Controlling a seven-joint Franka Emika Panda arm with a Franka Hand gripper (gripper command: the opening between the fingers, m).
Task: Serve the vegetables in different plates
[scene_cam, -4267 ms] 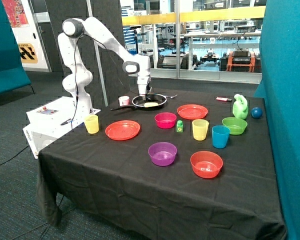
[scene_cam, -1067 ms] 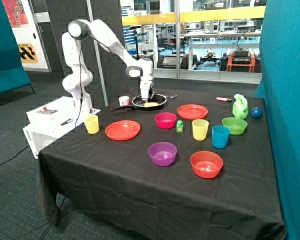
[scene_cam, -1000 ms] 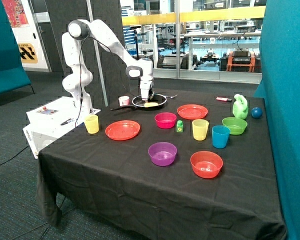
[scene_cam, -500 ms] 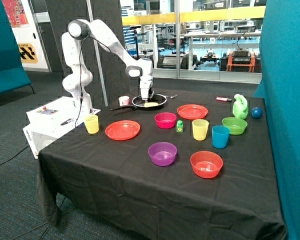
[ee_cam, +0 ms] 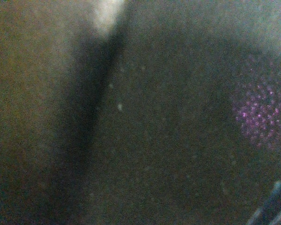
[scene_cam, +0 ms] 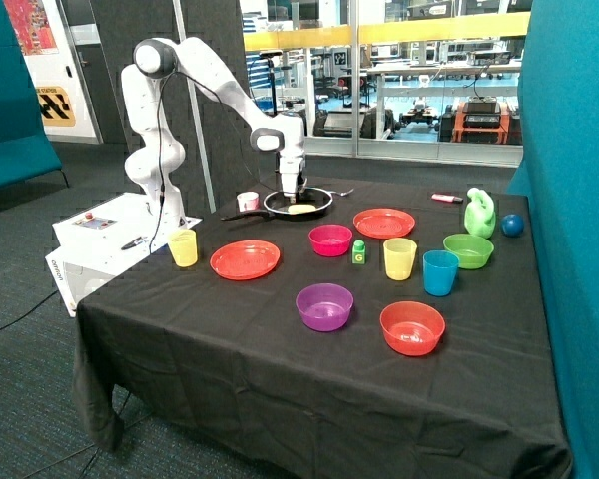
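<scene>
A pale yellow oblong vegetable [scene_cam: 301,209] lies inside a black frying pan [scene_cam: 319,205] at the far side of a table covered in black cloth [scene_cam: 230,339]. The dark purple vegetable cannot be made out in either view. The gripper [scene_cam: 288,192] hangs low over the pan, just beside the yellow piece on the side toward the arm's base; whether its jaws are open or closed, or holding anything, cannot be told, since the wrist view shows only a dark, close surface. Two flat orange-red plates sit bare: the near plate [scene_cam: 245,259] in front of the pan toward a yellow cup [scene_cam: 183,246], and the far plate [scene_cam: 383,223] beside the pan, behind a pink bowl [scene_cam: 330,239]. Neither plate holds a vegetable, so serving seems not yet begun, and the step in hand appears to be picking a piece out of the pan. To do it well, the grip should likely centre across the piece's narrow width, clear the pan's rim on lifting, and carry it to one plate, keeping the other plate free for the second vegetable.
</scene>
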